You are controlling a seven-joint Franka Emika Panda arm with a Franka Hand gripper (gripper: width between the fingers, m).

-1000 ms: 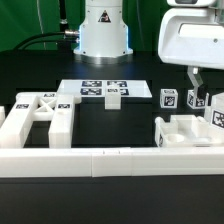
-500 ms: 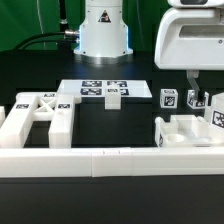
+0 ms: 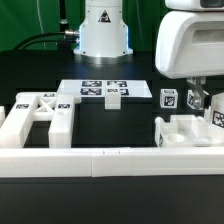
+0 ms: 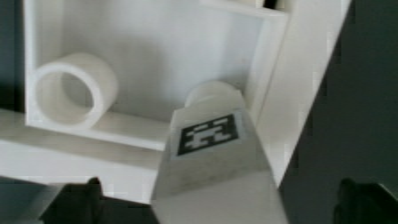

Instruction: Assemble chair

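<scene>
Post (image 4: 210, 140) between my jaws: smooth white plastic, square tag.
Panel (image 4: 169, 65) beyond my jaws: walled, raised ring (image 4: 68, 95).
My gripper (image 4: 217, 205): jaws apart, tips cropped.

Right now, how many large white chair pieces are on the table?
2: the cross-braced piece at the exterior view's left and the recessed piece at its right. More may lie out of view.
</scene>
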